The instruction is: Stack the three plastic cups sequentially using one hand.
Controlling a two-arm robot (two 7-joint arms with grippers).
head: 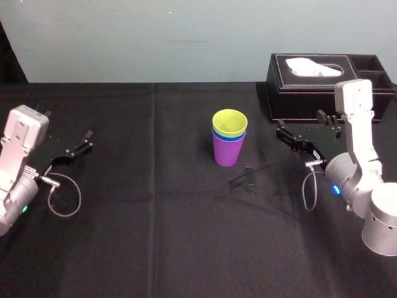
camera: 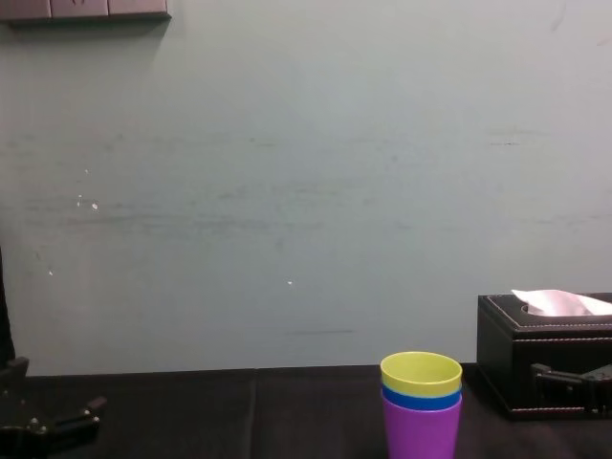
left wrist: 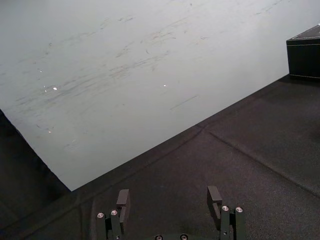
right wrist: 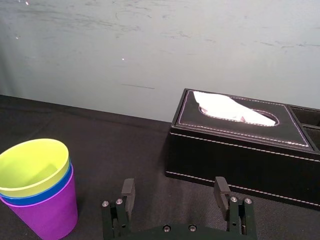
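Right pincer (right wrist: 174, 189) is closest, low over the black-clothed counter (head: 155, 217). Its fingers (right wrist: 127, 190) are spread wide with nothing between them.

All three cups are nested in one upright stack on the counter, to this pincer's left and a little ahead of it. The stack is near the pincer but not touching it.
- Purple cup (right wrist: 47, 215): outermost, base on the counter.
- Blue cup (right wrist: 42, 194): inside the purple one, only a narrow rim band showing.
- Yellow-green cup (right wrist: 32, 160): innermost and highest, mouth up.

The head view shows the stack about midway between the two arms, closer to the right pincer. The chest view shows it from the side, rims level and not tilted.

Left pincer (left wrist: 168, 197) is also low over the counter, fingers apart and holding nothing. The stack is well apart from it, off to its right.

A black tissue box (right wrist: 235, 145) with pale stitching sits just ahead of the right pincer, at the counter's far edge. A white tissue (right wrist: 227, 107) pokes out of its top slot. The stack stands clear of the box.

A pale scuffed wall (camera: 287, 191) rises behind the counter.
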